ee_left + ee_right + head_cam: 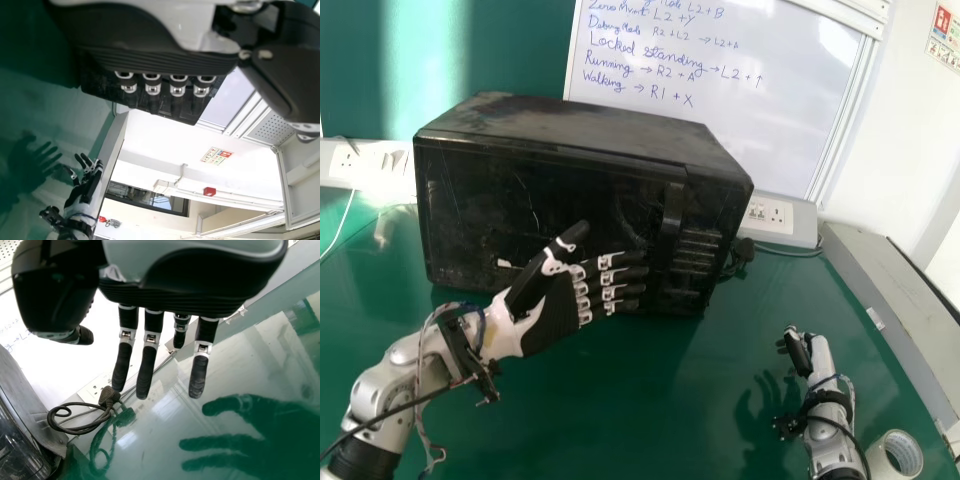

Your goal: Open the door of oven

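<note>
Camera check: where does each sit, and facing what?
Head: on the head, looking forward and down at oven and table; left hand and right hand with forearms show.
Left wrist: at that wrist, looking past the left hand's fingers toward oven and wall; right hand farther off.
Right wrist: at that wrist, past its fingers to whiteboard, plug, table.
Head and left wrist views share oven and both hands.
</note>
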Tool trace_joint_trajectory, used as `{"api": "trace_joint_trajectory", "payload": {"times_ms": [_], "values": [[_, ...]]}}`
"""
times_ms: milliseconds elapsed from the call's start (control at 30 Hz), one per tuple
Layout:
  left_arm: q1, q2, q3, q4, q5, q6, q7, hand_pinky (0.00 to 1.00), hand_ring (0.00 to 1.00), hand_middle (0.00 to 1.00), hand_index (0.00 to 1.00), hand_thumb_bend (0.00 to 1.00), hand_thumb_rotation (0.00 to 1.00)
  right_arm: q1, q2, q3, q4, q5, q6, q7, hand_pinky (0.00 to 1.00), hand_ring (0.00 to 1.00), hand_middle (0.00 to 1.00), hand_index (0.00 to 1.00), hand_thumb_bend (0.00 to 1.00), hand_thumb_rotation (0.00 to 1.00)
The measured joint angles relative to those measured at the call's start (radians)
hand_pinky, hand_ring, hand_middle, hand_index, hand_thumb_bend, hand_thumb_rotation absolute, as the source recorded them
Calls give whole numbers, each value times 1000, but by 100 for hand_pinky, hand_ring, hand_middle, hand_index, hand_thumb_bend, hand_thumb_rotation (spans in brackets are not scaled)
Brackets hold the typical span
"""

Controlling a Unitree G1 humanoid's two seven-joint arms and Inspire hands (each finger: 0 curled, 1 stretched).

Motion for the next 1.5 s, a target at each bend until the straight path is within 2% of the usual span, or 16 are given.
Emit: {"api": "trace_joint_trajectory", "payload": {"times_ms": [100, 333, 467, 600, 700, 1100, 1400, 1500], "values": [[-13, 0, -2, 16, 16, -23, -4, 90, 100, 100, 100, 100, 94, 0, 0, 0, 0, 0, -2, 0, 40, 45, 51, 49, 52, 14], [-39, 3, -23, 52, 71, -46, 5, 88, 100, 100, 100, 100, 94, 0, 2, -3, 0, 3, -2, 0, 41, 46, 52, 49, 52, 14], [-49, 0, -26, 80, 107, -68, 38, 96, 100, 100, 100, 100, 93, 0, 3, 0, 0, 0, -2, 0, 41, 46, 52, 49, 52, 14], [-72, -14, -26, 121, 140, -79, 91, 99, 100, 100, 100, 100, 91, 0, 3, 4, 0, -2, 0, 0, 40, 45, 52, 49, 52, 14], [-92, -22, -26, 148, 162, -102, 118, 100, 100, 100, 100, 100, 91, 0, 4, 4, 0, -2, 0, -1, 40, 46, 51, 49, 52, 14], [-177, -24, -21, 286, 175, -141, 133, 100, 100, 100, 100, 100, 86, 0, 4, 4, 0, -1, -1, -8, 39, 44, 50, 49, 52, 14], [-269, -40, -29, 496, 224, -222, 96, 98, 100, 100, 100, 100, 89, 0, 5, 2, 0, 0, -5, -8, 38, 44, 50, 49, 52, 14], [-309, -49, -32, 581, 245, -273, 89, 100, 100, 100, 100, 100, 91, 0, 5, 1, 0, 0, -5, -8, 39, 44, 50, 49, 52, 14]]}}
